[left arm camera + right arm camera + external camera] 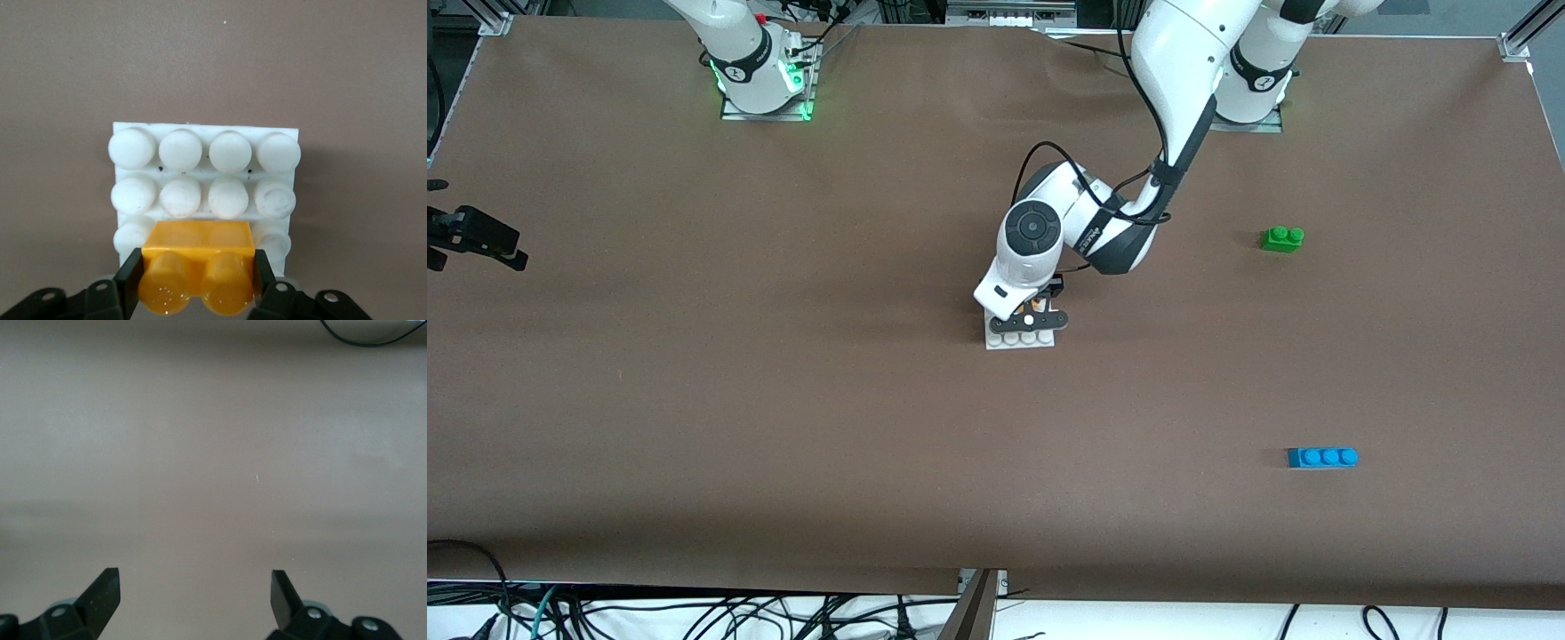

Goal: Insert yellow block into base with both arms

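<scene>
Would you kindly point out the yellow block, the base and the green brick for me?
yellow block (200, 250): left wrist view, on its flat side face above the two studs.
base (181, 149): left wrist view, on a stud in the uncovered outer row.
green brick (1282, 239): front view, on its body.

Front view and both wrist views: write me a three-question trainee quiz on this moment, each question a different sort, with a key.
1. True or false: the left hand is shut on the yellow block over the base.
2. Multiple choice: the right hand is A) shut on the green brick, B) open over bare table, C) pressing on the base.
3. Fill in: of the two spare bricks, the ____ brick lies nearer the front camera.

Key: 1 true; 2 B; 3 blue.
</scene>
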